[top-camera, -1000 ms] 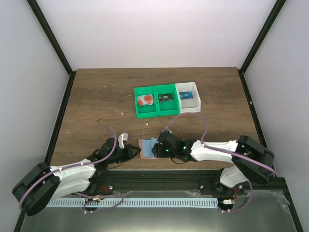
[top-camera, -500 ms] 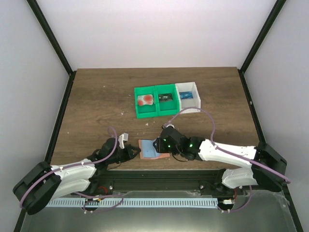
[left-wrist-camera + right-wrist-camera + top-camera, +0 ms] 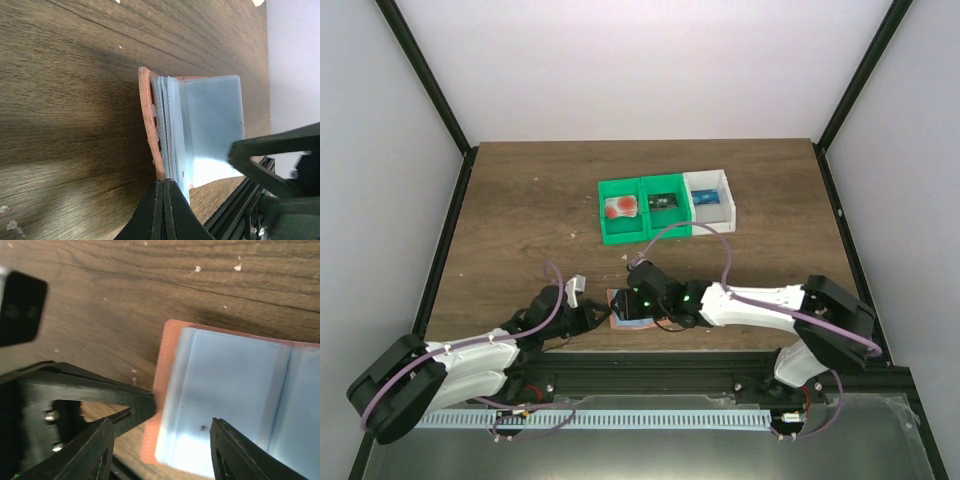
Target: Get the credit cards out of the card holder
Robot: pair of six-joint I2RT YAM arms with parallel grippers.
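The left claw [image 3: 163, 183] pinches the card holder [image 3: 210, 125] by its salmon rim; the right claw [image 3: 161, 425] hangs half-spread over its blue-grey panel.

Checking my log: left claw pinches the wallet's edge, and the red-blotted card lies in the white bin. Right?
Wrong bin: the red-blotted card lies in the green bin, left compartment, as the top view shows. The left claw does pinch the wallet's edge.
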